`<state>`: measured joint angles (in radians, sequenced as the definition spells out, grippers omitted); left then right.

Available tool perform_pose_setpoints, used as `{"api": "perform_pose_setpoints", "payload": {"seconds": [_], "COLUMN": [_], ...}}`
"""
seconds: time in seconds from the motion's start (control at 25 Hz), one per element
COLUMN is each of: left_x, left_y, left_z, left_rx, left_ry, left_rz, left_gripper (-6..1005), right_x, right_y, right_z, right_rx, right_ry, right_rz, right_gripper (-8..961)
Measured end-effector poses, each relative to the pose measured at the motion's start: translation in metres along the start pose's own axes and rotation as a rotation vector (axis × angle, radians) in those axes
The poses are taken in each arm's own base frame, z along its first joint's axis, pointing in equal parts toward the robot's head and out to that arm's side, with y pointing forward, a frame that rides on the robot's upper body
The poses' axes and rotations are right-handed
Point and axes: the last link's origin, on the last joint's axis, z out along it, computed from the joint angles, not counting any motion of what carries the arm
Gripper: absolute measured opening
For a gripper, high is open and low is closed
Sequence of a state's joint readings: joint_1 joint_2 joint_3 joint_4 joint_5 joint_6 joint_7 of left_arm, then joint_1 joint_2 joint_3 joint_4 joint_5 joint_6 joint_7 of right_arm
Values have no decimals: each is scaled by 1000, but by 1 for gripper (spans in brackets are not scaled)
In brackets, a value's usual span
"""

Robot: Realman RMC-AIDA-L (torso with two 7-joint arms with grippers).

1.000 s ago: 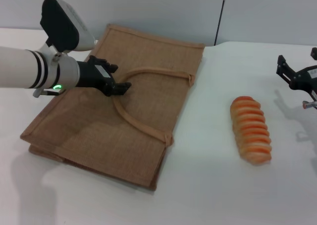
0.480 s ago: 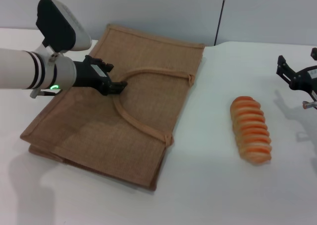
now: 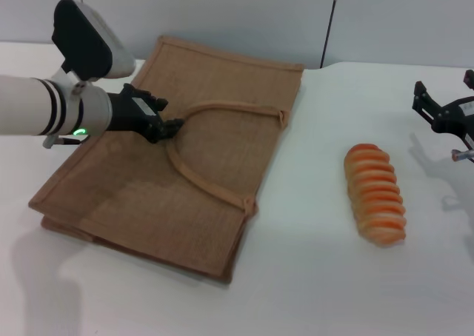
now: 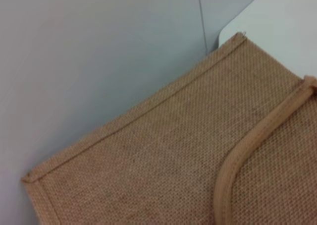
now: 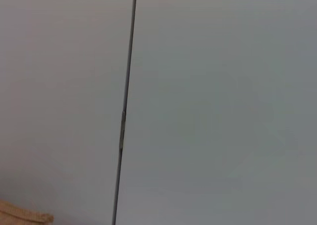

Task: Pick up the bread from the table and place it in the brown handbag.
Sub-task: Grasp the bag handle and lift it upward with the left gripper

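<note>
Bread (image 3: 375, 194) lies at 7 o'clock from right gripper (image 3: 444, 114) — nearer arm, fingers spread wide; long axis 12–6. Left gripper (image 3: 169, 127) closing on handle (image 3: 204, 180) of brown handbag (image 3: 126, 195).

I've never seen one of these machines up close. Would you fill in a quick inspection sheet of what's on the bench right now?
Surface: white table, plain and flat.
Job's things: handbag lies flat on the table's left part, its handle arched across the top face; bread lies on the table to the right, apart from the bag, untouched.
Clutter: nothing seen.
Claws: left claw sits at the top of the handle's arch, low over the bag; whether it grips is not clear. Right claw is open at the far right edge, beyond the bread, holding nothing.
Cables: nothing seen.
Surroundings: grey wall panels with a dark vertical seam behind the table.
</note>
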<state>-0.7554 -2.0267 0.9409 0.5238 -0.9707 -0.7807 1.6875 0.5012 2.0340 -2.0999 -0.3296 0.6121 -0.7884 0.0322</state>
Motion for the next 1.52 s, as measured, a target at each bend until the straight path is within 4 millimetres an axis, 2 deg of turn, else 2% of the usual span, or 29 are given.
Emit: {"api": "perform_pose_setpoints", "payload": {"seconds": [0.36,0.8,0.96,1.12,1.32,1.52], "left_x": [-1,4,13,37,87,111], "left_y": [0,-4,-7,-9,-6,-1], "left_z": [1,2,0,-6,-29,-49], "left_rx": [11,37,37,5,-38,-33], "left_ry": [-6,1,21,70,121,88], "left_rz": [2,2,12,26,95,153], "left_gripper": [489,285,165,83,48,40], "right_x": [-2,-1,-1,0,4,0], "right_y": [2,1,1,0,4,18], "right_z": [1,0,0,-1,0,7], "right_rx": [-4,-2,-1,0,-18,-64], "right_ry": [-8,-4,-3,-1,31,61], "right_rz": [4,6,5,0,-14,-12], "right_gripper": [889,888,888,888,889,889]}}
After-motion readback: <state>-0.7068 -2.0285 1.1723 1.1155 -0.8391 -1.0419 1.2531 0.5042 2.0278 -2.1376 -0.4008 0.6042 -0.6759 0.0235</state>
